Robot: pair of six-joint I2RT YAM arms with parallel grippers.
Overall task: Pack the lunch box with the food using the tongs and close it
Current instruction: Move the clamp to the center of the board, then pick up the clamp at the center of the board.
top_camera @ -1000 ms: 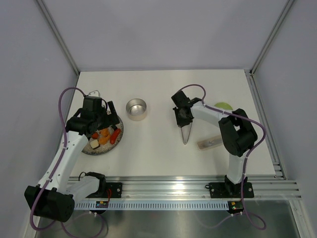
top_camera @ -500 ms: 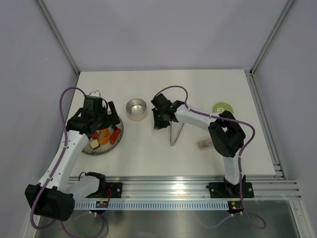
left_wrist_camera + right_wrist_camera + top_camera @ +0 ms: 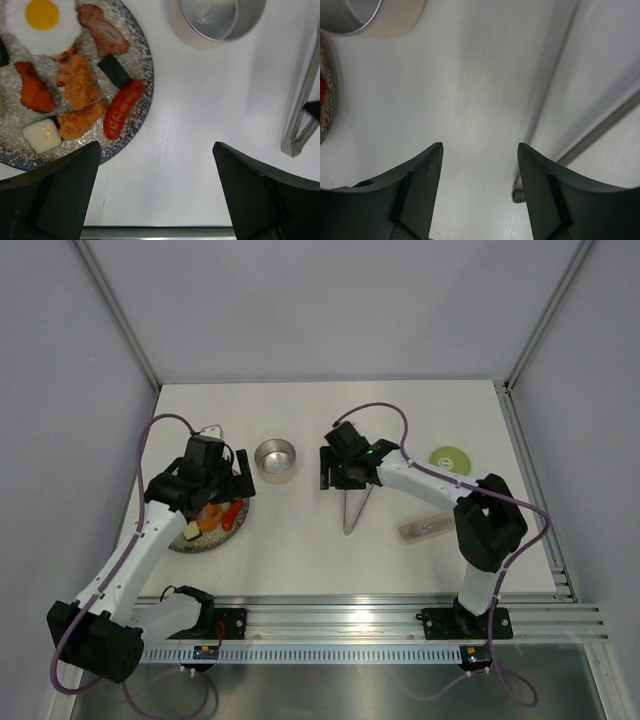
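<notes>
The lunch box (image 3: 275, 460) (image 3: 220, 17) is a round steel tin standing open and empty at mid-table. Its pale green lid (image 3: 449, 457) lies far right. The food rests on a speckled plate (image 3: 190, 538) (image 3: 142, 65): fried egg (image 3: 42, 20), orange chunks (image 3: 80, 82), red sausage (image 3: 122, 108), brownish piece (image 3: 102, 35), white cube (image 3: 41, 135). The tongs (image 3: 353, 508) (image 3: 300, 115) (image 3: 552, 100) lie flat on the table. My right gripper (image 3: 335, 475) (image 3: 479, 146) is open just left of their upper end, with nothing between its fingers. My left gripper (image 3: 235, 485) (image 3: 156, 147) hangs wide open at the plate's right edge, over bare table.
A long translucent plastic case (image 3: 425, 529) lies right of the tongs. The plate's rim (image 3: 324, 115) and the tin (image 3: 350, 15) show at the left of the right wrist view. A metal rail (image 3: 380, 620) runs along the table's near edge.
My right gripper carried the tongs leftward, then opened and let them go; they now lie on the table. My left arm shifted a little right and lower over the plate's edge.
</notes>
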